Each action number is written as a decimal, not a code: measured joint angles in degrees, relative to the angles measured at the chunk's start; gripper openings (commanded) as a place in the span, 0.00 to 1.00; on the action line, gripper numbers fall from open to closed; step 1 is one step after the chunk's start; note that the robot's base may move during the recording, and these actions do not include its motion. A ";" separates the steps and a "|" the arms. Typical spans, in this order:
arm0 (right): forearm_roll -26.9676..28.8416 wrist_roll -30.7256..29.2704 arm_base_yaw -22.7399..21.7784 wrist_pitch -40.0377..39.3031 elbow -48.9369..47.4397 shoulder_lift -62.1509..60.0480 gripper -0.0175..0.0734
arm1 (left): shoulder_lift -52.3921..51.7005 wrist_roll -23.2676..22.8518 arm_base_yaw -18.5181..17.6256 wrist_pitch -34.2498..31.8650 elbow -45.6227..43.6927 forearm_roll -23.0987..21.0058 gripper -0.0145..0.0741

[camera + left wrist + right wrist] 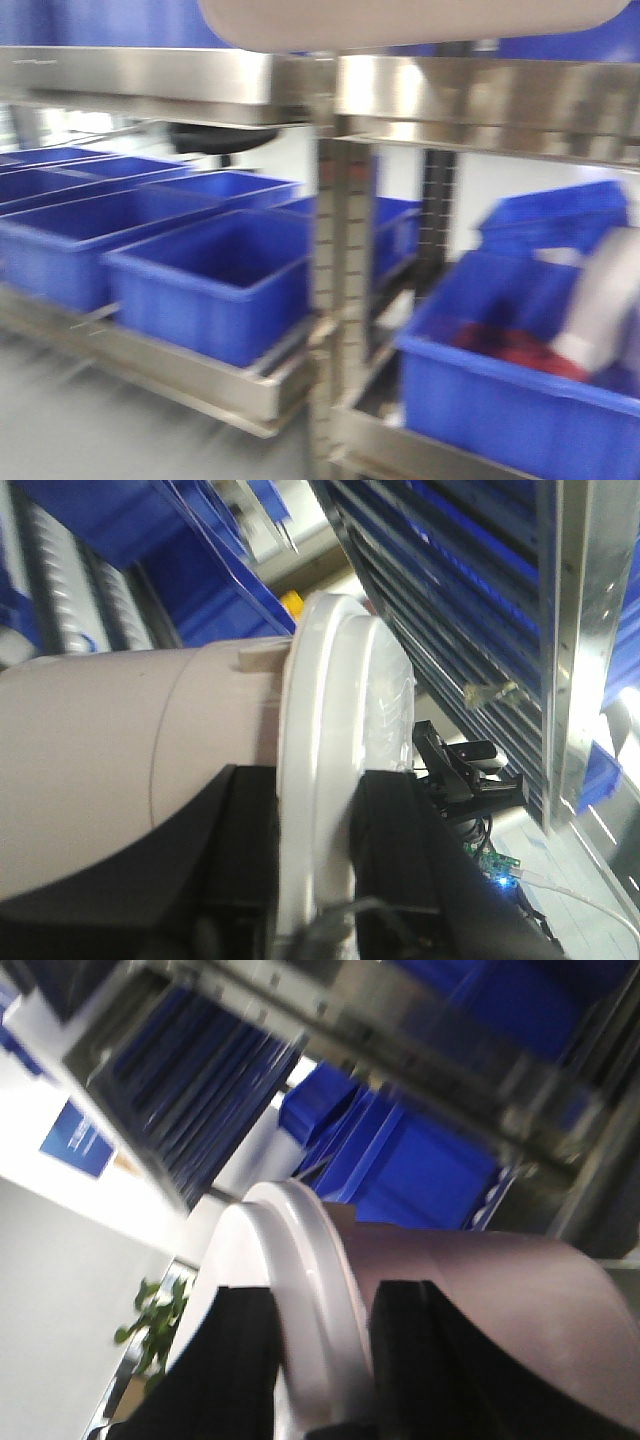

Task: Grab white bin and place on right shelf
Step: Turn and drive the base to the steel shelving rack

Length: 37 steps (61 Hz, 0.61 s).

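Note:
The white bin [420, 20] hangs at the top of the front view, only its off-white underside showing, just above the steel front rail of the right shelf [490, 100]. In the left wrist view my left gripper [318, 870] is shut on the white bin [120, 740], its black fingers [255, 850] clamping the glossy lid rim. In the right wrist view my right gripper [320, 1360] is shut on the white bin [470, 1290] at its opposite rim, one finger [410, 1360] on the pinkish wall, the other on the lid side. Neither gripper shows in the front view.
Several blue crates [215, 280] sit on the lower steel rack level at left. A blue crate [520, 390] with red and grey contents sits at lower right. A steel upright post [340, 290] divides the racks. Grey floor [80, 420] lies at lower left.

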 measured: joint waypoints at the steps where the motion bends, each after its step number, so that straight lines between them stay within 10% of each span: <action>1: 0.00 0.00 0.00 0.00 0.00 0.00 0.26 | 0.00 0.00 0.00 0.00 0.00 0.00 0.02; 37: 0.00 0.00 0.00 -0.12 0.00 0.00 0.26 | 0.00 0.00 0.00 0.13 0.00 0.00 0.02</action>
